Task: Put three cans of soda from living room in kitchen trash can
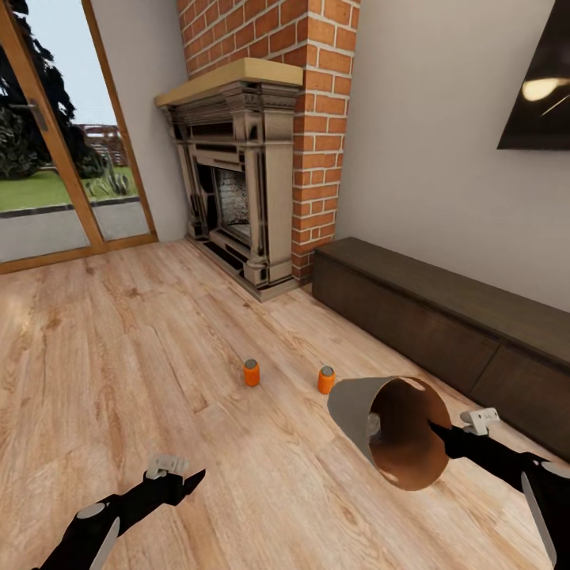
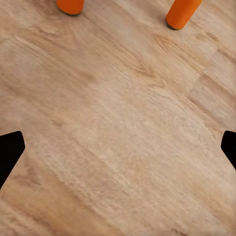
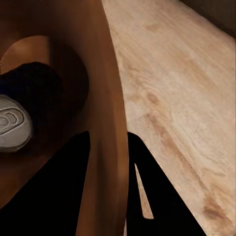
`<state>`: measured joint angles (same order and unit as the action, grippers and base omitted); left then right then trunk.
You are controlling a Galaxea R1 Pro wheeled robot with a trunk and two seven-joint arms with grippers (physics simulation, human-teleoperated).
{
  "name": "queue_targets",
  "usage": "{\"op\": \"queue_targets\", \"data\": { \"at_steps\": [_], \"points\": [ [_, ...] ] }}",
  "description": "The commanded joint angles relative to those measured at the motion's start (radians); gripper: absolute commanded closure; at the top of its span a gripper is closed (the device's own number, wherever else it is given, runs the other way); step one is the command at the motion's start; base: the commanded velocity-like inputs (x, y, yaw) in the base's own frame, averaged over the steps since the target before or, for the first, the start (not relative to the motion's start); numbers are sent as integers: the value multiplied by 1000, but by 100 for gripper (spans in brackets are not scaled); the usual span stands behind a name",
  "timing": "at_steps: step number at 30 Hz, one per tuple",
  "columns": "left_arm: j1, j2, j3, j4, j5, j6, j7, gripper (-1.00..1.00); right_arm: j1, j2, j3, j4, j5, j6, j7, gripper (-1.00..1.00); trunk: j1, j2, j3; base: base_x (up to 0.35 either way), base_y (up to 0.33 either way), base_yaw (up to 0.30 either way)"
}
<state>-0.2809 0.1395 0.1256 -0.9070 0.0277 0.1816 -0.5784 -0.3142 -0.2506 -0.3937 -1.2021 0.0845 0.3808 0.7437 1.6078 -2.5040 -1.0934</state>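
At the far left a glass door [image 1: 47, 158] looked onto a lawn, and below it the left tool [image 1: 178, 479] hung low over the pale wood floor [image 1: 119, 356], its 2 fingers spread wide with nothing between them; the left wrist view showed bare boards between the tips. Ahead of it stood 2 orange soda cans, both upright on the floor and apart from each other: the left can [image 1: 251, 372] and the right can [image 1: 325, 380], with the brick fireplace [image 1: 237, 174] well behind them. The step in hand seemed to be gathering the cans in the living room, with 2 left to collect. The next move likely called for the left tool to reach forward and close on the nearer left can, which lay near but clearly beyond its tips, then carry it across to the bin. To the right, the trash can [image 1: 348, 408] was held off the floor, tipped on its side with its copper mouth facing the camera. The right tool [image 1: 439, 434] pinched its rim, 1 finger inside and 1 outside, as the right wrist view showed. A grey can top [image 3: 12, 123] lay in the bin, probably the blue can, though the body was too dark to tell. A long dark cabinet [image 1: 443, 317] ran along the right wall.
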Motion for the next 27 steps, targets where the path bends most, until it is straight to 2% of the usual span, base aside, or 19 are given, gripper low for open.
{"op": "queue_targets", "data": {
  "at_steps": [1, 27],
  "points": [
    [0, 0, 0, 0, -1, 0, 0, -100, 0, 0, -1, 1, 6, -3, 2, 100, 0, 0, 0, 0, 0, 0],
    [0, -1, -1, 0, -12, -13, 11, -100, 0, 3, -1, 1, 6, -3, 2, 100, 0, 0, 0, 0, 0, 0]
  ]
}}
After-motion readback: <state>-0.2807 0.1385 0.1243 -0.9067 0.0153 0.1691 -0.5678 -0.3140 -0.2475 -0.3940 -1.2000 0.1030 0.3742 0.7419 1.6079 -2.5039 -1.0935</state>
